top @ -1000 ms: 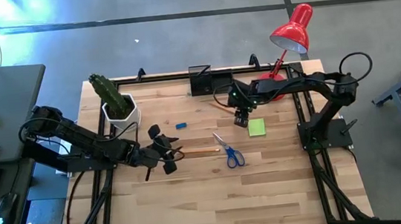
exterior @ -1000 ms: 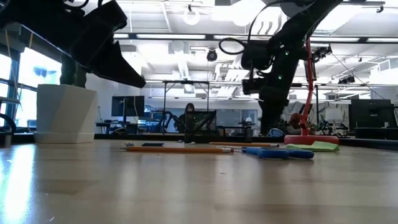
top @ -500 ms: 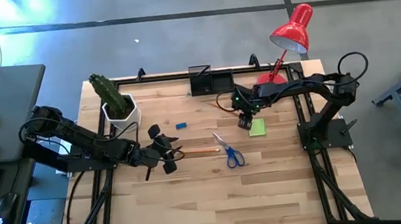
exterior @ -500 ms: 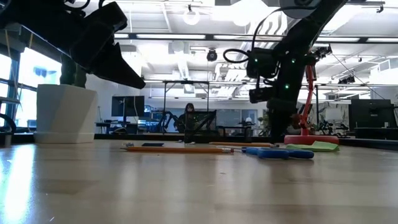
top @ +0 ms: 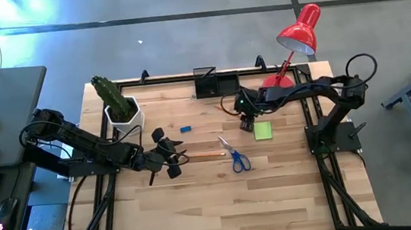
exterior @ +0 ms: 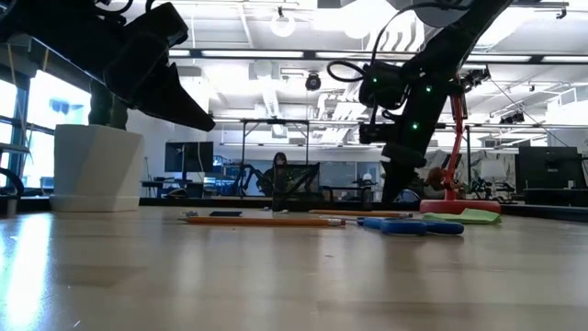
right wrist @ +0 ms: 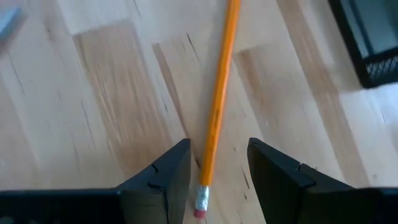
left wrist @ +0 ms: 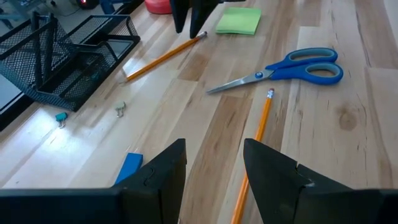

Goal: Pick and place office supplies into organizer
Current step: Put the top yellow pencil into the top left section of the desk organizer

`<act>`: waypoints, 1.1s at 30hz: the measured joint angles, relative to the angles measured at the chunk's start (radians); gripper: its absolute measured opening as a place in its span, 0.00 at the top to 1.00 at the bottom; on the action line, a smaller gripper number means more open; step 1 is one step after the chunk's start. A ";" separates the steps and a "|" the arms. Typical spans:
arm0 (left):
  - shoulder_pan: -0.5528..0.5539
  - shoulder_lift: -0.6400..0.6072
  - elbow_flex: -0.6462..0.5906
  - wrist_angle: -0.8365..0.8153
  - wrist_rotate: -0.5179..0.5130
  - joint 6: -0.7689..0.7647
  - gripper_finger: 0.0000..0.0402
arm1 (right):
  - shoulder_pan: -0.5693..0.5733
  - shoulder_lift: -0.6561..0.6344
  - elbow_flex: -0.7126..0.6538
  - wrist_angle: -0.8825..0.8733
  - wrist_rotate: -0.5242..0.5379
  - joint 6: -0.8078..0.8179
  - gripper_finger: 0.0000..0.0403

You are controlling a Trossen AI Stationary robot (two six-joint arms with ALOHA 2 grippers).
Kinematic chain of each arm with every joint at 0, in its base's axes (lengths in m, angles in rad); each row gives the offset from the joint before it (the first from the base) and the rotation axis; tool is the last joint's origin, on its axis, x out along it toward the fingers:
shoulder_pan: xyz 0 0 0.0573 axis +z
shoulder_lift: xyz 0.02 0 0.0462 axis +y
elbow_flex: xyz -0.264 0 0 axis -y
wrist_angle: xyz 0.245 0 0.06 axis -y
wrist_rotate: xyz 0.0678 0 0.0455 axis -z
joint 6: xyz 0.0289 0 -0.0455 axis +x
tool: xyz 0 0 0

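No supplies are sitting in the organizer (left wrist: 62, 59) yet. The right gripper (right wrist: 214, 177) is hovering released, straddling a pencil (right wrist: 217, 99); the left gripper (left wrist: 214, 171) is waiting released, with the scissors (left wrist: 292, 68) lying ahead of it.

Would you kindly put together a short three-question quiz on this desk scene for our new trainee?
1. True or false: the scissors lie inside the organizer.
2. Which gripper hangs open over a pencil near the sticky-note pad: A) left gripper B) right gripper?
3. Fill in: the scissors' handles are ____.

Key: 1 false; 2 B; 3 blue.
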State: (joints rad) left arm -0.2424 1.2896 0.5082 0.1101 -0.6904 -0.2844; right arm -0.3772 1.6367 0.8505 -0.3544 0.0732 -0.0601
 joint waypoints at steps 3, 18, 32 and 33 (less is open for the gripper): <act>0.000 0.000 0.000 0.000 0.001 0.000 0.63 | 0.012 0.000 -0.041 0.083 0.008 0.006 0.62; 0.000 0.000 0.000 -0.002 0.001 0.000 0.63 | 0.056 -0.003 -0.358 0.664 0.092 0.106 0.64; 0.000 0.000 0.000 -0.002 -0.010 0.000 0.63 | 0.104 -0.001 -0.440 0.796 0.153 0.172 0.92; 0.000 0.000 0.000 -0.003 -0.010 0.000 0.63 | 0.104 -0.001 -0.440 0.795 0.153 0.174 0.93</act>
State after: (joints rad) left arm -0.2424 1.2900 0.5083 0.1074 -0.7006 -0.2848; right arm -0.2729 1.6352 0.4103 0.4409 0.2260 0.1138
